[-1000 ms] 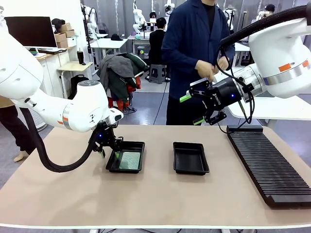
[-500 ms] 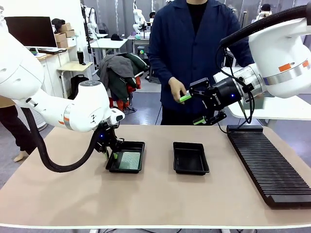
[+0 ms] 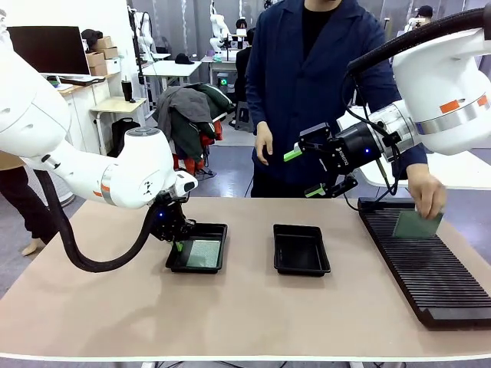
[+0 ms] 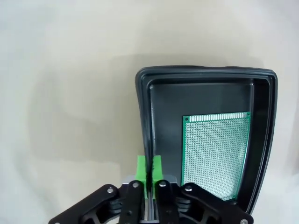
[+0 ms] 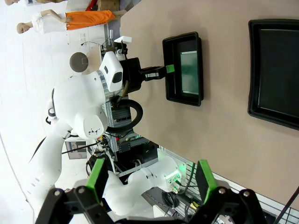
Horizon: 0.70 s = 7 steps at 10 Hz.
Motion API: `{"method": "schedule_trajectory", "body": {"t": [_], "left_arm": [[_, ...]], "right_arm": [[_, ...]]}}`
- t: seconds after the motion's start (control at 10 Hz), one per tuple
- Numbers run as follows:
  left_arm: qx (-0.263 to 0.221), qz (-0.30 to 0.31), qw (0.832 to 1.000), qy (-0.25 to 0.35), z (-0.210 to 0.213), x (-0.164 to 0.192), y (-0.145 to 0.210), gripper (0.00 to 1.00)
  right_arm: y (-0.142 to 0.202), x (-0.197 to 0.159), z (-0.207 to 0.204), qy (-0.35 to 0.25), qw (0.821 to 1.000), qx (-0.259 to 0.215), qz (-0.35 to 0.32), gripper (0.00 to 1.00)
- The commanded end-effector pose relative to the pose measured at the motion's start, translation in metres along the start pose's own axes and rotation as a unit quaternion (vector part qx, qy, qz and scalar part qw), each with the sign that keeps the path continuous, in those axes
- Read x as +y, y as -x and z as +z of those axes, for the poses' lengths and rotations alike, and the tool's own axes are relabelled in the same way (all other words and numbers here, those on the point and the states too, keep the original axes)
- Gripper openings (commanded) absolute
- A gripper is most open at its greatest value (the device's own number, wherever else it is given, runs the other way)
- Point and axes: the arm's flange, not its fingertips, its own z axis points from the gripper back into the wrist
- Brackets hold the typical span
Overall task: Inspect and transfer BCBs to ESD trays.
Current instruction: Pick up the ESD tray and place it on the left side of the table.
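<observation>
Two black ESD trays sit mid-table. A green BCB point(image 3: 203, 253) point(image 4: 215, 154) point(image 5: 189, 70) lies flat in the left tray point(image 3: 222, 228) point(image 4: 205, 72) point(image 5: 183, 42). The right tray point(image 3: 301, 228) point(image 5: 275, 70) holds nothing. My left gripper point(image 3: 175, 244) point(image 4: 149, 168) hangs at the left tray's outer rim, shut, its green pads pinching the rim between them. My right gripper point(image 3: 303, 172) point(image 5: 150, 179) hovers open in the air over the table's far edge, in front of the person. The person's hand holds another BCB point(image 3: 418, 224) upright over the rack.
A long black ribbed rack point(image 3: 430, 268) lies along the table's right side. The person stands at the far edge, one arm reaching over the rack. Bare tabletop stretches in front of both trays.
My left gripper has closed its fingers on the left tray's rim. The person has reached to the rack and now holds a green board there. The right arm has stayed still.
</observation>
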Motion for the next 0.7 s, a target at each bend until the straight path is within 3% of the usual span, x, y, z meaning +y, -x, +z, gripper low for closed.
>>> {"method": "schedule_trajectory", "body": {"t": [0.0,0.6], "left_arm": [[-0.014,-0.003,1.0,-0.013,0.0001,-0.0002,0.0,0.0],[-0.001,0.0,1.0,0.0,0.0006,0.0001,-0.0004,0.0]], "right_arm": [[-0.0032,0.0012,-0.0031,-0.003,1.0,-0.008,-0.008,1.0],[-0.0032,0.0012,-0.0031,-0.003,1.0,-0.008,-0.008,1.0]]}}
